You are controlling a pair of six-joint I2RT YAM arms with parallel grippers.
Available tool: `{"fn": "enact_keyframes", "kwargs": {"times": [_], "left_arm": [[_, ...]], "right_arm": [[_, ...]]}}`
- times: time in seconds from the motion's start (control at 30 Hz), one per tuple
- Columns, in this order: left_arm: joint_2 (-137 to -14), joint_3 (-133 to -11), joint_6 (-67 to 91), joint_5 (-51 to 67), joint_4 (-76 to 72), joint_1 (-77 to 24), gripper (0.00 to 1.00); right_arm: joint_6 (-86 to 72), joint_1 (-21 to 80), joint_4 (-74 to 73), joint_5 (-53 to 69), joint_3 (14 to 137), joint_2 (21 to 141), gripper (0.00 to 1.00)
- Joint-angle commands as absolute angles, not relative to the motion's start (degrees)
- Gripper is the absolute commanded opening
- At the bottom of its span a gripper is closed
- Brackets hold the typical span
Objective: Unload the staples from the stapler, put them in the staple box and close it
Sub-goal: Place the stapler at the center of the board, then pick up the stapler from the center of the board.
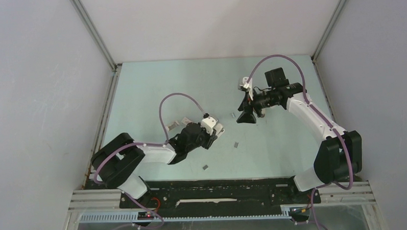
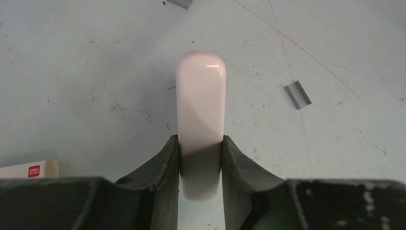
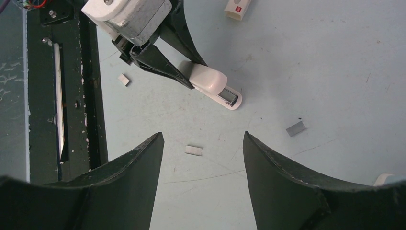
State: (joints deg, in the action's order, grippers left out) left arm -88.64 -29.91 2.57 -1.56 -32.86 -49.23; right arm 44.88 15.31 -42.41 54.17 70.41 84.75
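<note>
Top external view: the left gripper (image 1: 214,133) sits near the middle of the frame, pinching the stapler (image 1: 219,129) low over the pale green table (image 1: 294,147); the right gripper (image 1: 246,117) hangs to the upper right of it, well apart, jaws spread with nothing between them; loose staples (image 1: 236,143) lie on the table between and below the two grippers.

Left wrist view: the stapler (image 2: 200,105) runs up the centre of the frame, rounded whitish end pointing away, clamped on both sides by the dark fingers (image 2: 165,160); one strip of staples (image 2: 297,94) lies to its right, apart; a white box (image 2: 29,169) with a red label shows at the lower left edge.

Right wrist view: the stapler (image 3: 210,81) slants down from the left gripper's fingers (image 3: 158,64) in the upper middle, a grey metal slot at its tip; the right gripper (image 3: 203,139) stands wide at the bottom; staples (image 3: 193,150) lie scattered around.
</note>
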Motion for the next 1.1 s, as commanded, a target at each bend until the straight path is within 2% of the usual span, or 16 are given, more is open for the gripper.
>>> {"fn": "enact_keyframes", "kwargs": {"times": [0.0, 0.27, 0.57, 0.67, 0.73, 0.8, 0.93, 0.97, 1.07], "left_arm": [[-89.63, -33.35, 3.84, -2.99, -36.83, -49.54, 0.24], [-88.14, -32.67, 5.58, -3.93, -36.70, -49.79, 0.42], [-79.97, -30.14, 6.08, -4.65, -34.11, -49.83, 0.53], [-75.17, -28.23, 5.84, -5.66, -33.29, -49.75, 0.53], [-70.34, -26.41, 5.41, -7.60, -32.14, -49.80, 0.57], [-65.27, -23.89, 4.75, -10.20, -31.36, -49.81, 0.67], [-52.97, -17.84, 4.79, -18.27, -29.72, -49.46, 0.95], [-49.90, -16.15, 4.77, -20.32, -29.29, -49.29, 0.99], [-42.36, -10.68, 5.27, -23.57, -29.17, -47.90, 1.00]], "right_arm": [[45.98, 14.85, -42.53, 55.52, 70.13, 83.38, 0.70], [46.89, 14.85, -43.04, 55.83, 70.12, 83.71, 0.71], [49.67, 16.37, -44.55, 55.19, 70.12, 84.03, 0.71], [52.62, 17.38, -46.11, 54.82, 70.07, 83.86, 0.71], [55.73, 18.16, -47.69, 54.84, 70.13, 83.48, 0.71], [58.64, 19.08, -48.29, 54.72, 69.37, 82.75, 0.71], [65.79, 21.32, -48.55, 54.43, 67.29, 81.40, 0.73], [68.11, 21.71, -49.23, 54.78, 67.24, 81.39, 0.74], [80.09, 22.79, -52.65, 55.79, 67.25, 81.57, 0.79]]}}
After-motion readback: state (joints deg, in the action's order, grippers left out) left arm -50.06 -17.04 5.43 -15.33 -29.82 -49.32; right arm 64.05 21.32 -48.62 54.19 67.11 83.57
